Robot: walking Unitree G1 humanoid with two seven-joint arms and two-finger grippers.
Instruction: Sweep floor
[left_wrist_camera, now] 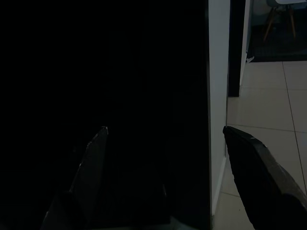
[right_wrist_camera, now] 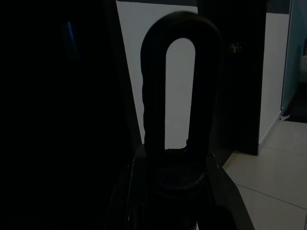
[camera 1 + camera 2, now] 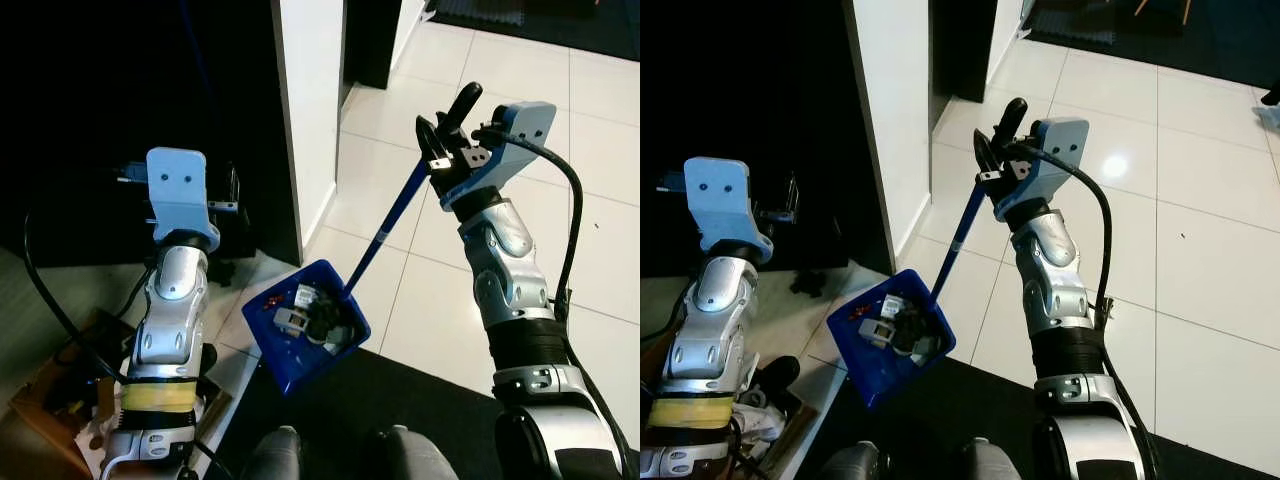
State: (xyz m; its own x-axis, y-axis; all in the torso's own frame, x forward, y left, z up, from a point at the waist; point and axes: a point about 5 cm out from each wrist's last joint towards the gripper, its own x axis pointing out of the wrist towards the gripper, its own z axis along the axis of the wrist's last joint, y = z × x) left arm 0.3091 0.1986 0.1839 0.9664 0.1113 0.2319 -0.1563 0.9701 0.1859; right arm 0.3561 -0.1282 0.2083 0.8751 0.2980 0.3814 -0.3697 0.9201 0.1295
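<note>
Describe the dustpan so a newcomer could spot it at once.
Start at the white wall edge dividing the dark area from the pale tiled floor. Just below its base hangs the blue dustpan, raised off the floor by the right gripper on its long blue handle. It alone holds small grey and red scraps.

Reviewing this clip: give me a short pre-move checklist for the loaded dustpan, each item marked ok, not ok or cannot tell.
1. Right gripper shut on the dustpan handle: ok.
2. Blue dustpan lifted off the floor: ok.
3. Debris sits inside the pan: ok.
4. Pan kept level: not ok, it hangs tilted from the slanted handle.
5. Left gripper open and free: ok, fingers spread, nothing between them.
6. Bin or dump spot in sight: cannot tell; the area left of the white wall is dark.
</note>
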